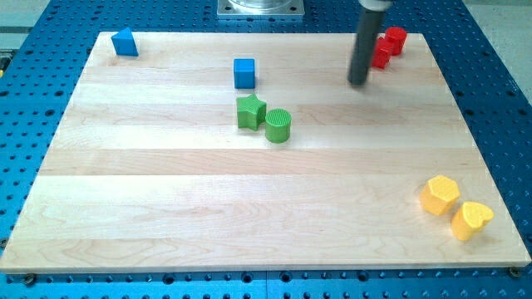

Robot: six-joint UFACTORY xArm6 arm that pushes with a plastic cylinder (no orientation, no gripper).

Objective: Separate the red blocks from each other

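Since the two red blocks (387,46) sit touching at the table (166,216)'s top-right corner, you want my tip (358,82), now just beside them on the view's left and lower, slid into their seam, pushing one along the top edge. No jaws here.

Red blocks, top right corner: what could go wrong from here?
1. The two red blocks touch each other right at the board's top edge; a push toward the view's top or right could slide one off the board.
2. My tip sits just left of and below them, and the rod hides part of the nearer block, so a push may move both together instead of separating them.
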